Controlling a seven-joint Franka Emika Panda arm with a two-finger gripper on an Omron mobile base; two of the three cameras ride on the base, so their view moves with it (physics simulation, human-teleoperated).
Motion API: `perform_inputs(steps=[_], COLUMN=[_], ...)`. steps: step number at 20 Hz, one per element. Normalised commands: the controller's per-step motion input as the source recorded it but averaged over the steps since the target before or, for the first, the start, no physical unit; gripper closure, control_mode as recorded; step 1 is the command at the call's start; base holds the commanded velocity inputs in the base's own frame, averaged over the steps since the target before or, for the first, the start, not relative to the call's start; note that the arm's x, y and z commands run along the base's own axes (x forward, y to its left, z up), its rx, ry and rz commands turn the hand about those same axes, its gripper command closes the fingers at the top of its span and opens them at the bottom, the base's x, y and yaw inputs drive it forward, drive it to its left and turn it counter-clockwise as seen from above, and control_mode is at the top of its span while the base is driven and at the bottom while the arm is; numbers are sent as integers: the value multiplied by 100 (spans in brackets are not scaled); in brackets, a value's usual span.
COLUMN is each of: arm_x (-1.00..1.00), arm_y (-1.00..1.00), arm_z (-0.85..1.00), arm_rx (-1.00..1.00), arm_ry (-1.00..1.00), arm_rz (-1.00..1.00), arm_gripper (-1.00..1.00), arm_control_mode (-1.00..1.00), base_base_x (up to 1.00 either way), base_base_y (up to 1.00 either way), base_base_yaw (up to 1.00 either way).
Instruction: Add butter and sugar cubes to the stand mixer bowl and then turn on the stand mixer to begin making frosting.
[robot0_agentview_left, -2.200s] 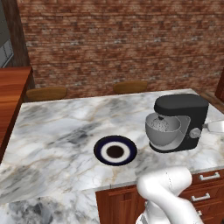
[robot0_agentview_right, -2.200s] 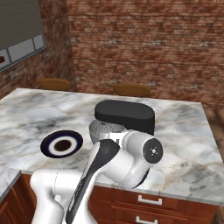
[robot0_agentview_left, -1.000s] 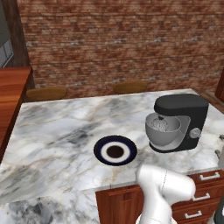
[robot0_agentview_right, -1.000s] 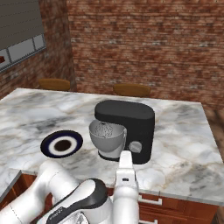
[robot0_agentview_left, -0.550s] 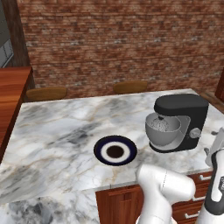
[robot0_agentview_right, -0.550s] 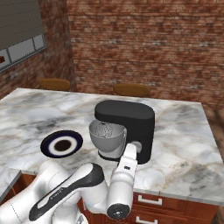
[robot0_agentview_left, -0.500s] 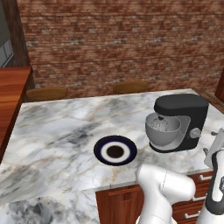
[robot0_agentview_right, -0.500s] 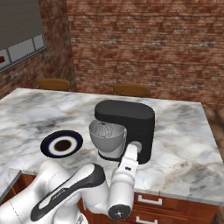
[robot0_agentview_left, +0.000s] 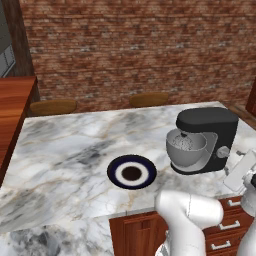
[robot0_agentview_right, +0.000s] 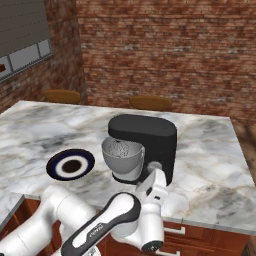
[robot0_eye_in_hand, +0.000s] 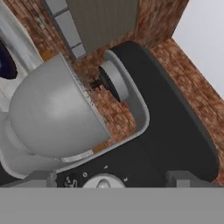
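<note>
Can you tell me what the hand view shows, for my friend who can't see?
Very close up, the black mixer with its grey bowl, seen tilted. Its silver knob sits between the open claw's tips.

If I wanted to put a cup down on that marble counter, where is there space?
Bare marble counter stretches left of the plate to the wooden edge, and behind it toward the brick wall. It is crowded at the right, where the stand mixer sits with the robot arm close beside it.

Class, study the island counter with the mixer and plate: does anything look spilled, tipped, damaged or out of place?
Nothing stands out. The stand mixer stands upright with its bowl seated under the head, and the plate lies flat on the counter beside it, apart. No spills show.
</note>
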Motion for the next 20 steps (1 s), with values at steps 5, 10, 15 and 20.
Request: perform_inputs(steps=[5, 10, 15, 20], arm_x=[0, 2, 32, 31], arm_y=[-14, -2, 0, 1], arm_z=[4, 3, 0, 0], arm_rx=[1, 0, -1, 0], arm_ry=[-18, -3, 14, 14], arm_rz=[4, 0, 0, -2], arm_gripper=[-100, -100, -100, -100], arm_control_mode=[-100, -100, -100, -100], base_base_x=[0, 0, 0, 0], base_base_y=[0, 0, 0, 0], base_base_yaw=[0, 0, 0, 0])
